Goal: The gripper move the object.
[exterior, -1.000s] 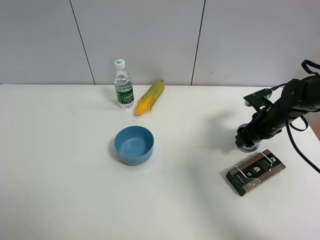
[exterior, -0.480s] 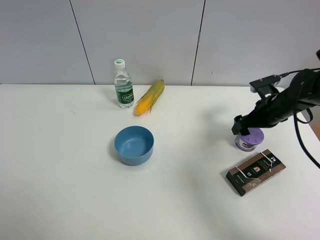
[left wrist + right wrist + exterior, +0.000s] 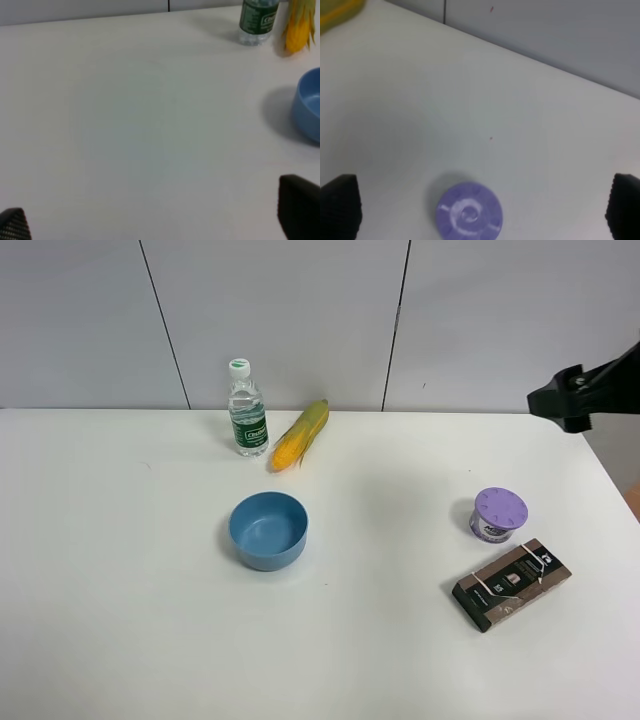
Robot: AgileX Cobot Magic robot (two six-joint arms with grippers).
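Right gripper [image 3: 480, 210] hanging high at the table's right edge, fingers spread wide, empty. Tub [image 3: 498, 515] sitting upright just beside the brown packet [image 3: 512, 584]. The right wrist view is showing those spread fingers; left gripper [image 3: 160, 220] likewise spread wide near the blue bowl [image 3: 308, 106].

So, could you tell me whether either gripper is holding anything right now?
Nothing is held: the right gripper is open above the purple-lidded tub, and the left gripper is open too.
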